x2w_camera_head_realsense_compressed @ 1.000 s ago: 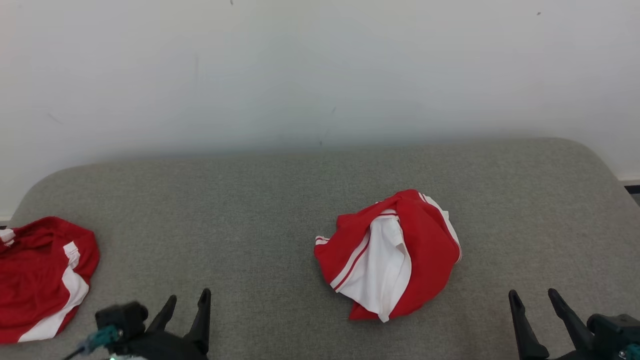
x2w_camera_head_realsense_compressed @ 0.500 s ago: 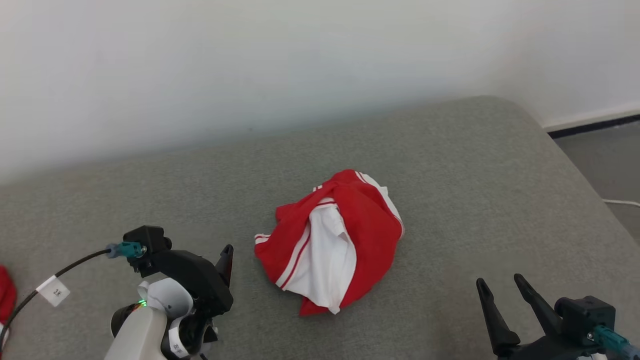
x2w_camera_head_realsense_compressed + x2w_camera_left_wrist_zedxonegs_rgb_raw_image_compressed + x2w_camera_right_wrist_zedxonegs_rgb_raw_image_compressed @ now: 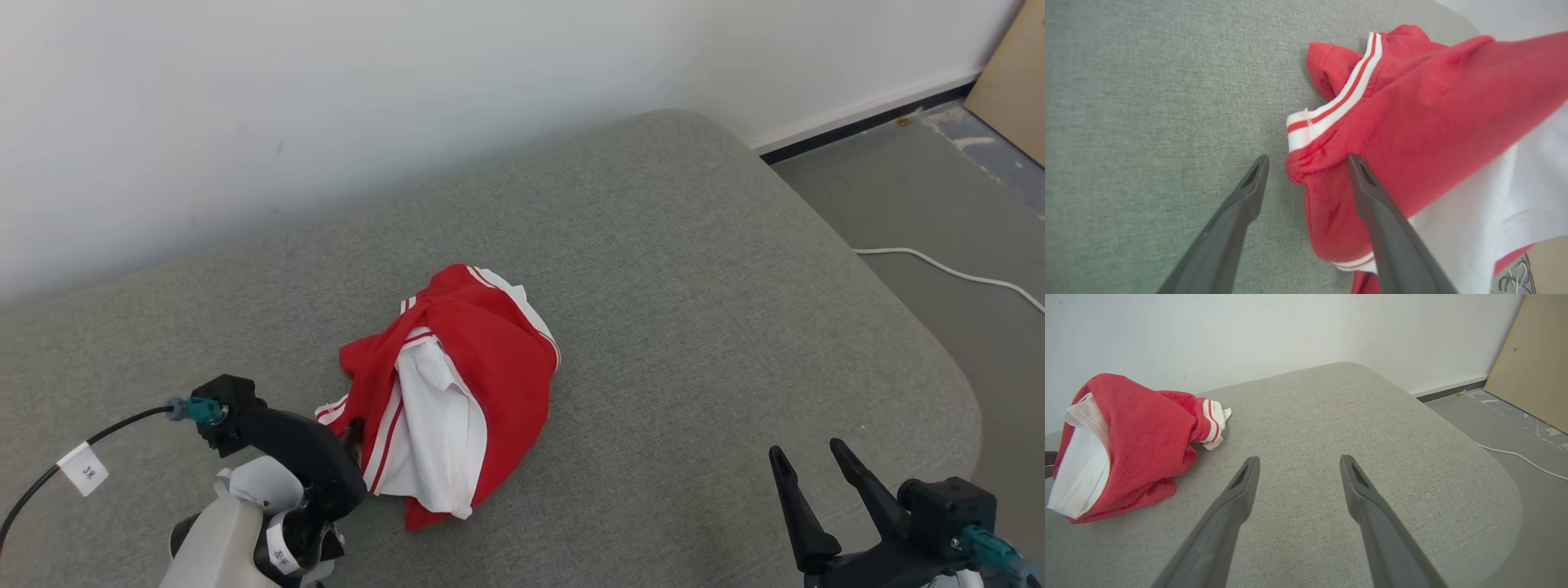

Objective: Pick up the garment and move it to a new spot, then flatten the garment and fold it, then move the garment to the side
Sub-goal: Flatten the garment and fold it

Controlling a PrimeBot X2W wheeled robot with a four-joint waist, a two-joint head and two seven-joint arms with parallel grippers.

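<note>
Squarely astride garment [image 3: 1412, 102] edge, spread left jaws.

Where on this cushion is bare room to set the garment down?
The widest bare stretch of the cushion lies between the garment and its rounded edge on the robot's right, ahead of the right gripper. Another bare band runs between garment and wall. Crowded where the open left gripper straddles the garment's edge.

Grey upholstered surface [image 3: 702, 269], white wall [image 3: 326, 82], grey floor [image 3: 914, 188].
</note>
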